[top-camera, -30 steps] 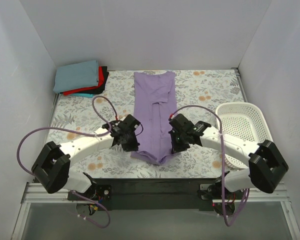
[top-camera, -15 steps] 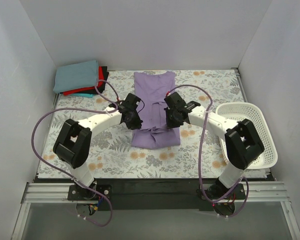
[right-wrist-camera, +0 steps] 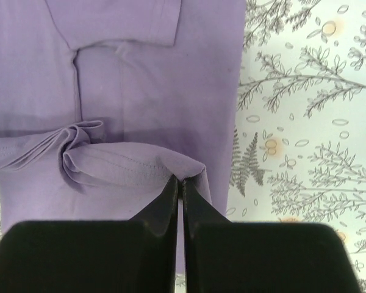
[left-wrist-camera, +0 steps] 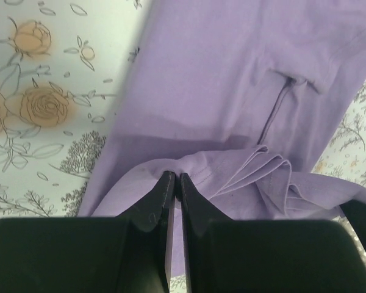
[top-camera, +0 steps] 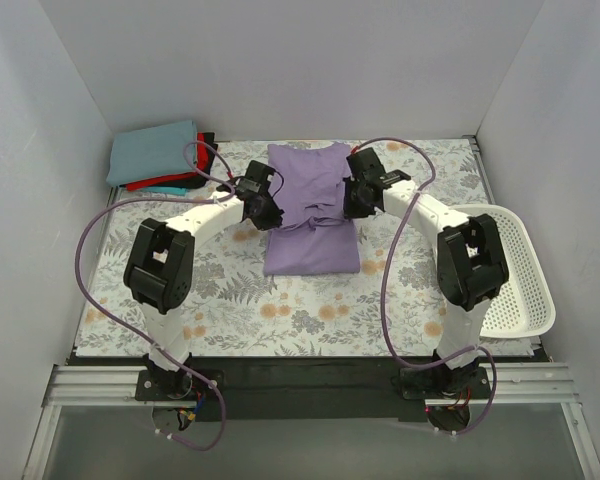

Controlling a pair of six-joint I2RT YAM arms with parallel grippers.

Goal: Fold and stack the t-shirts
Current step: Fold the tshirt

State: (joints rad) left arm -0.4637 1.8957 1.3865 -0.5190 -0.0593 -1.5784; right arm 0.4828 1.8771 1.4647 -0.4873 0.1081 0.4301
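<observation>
The lavender t-shirt (top-camera: 311, 250) lies in the middle of the floral table, its near hem doubled back over its body. My left gripper (top-camera: 264, 212) is shut on the hem's left corner (left-wrist-camera: 189, 166), the cloth bunched at its tips (left-wrist-camera: 173, 177). At the right corner of the hem (right-wrist-camera: 171, 165) my right gripper (top-camera: 352, 206) is shut too, its tips (right-wrist-camera: 182, 180) pinching the fold. Between the two grippers the lifted hem sags in folds. A stack of folded t-shirts (top-camera: 156, 151) sits at the far left corner: grey-blue on top, with red (top-camera: 202, 150), black and teal edges showing.
A white mesh basket (top-camera: 503, 268) stands at the right edge of the table, next to the right arm. White walls close in the table at the back and on both sides. Purple cables loop over both arms.
Both grippers have carried the shirt's near hem away from the bases toward the collar, folding the shirt over itself. It now covers about two-thirds of its earlier length.
</observation>
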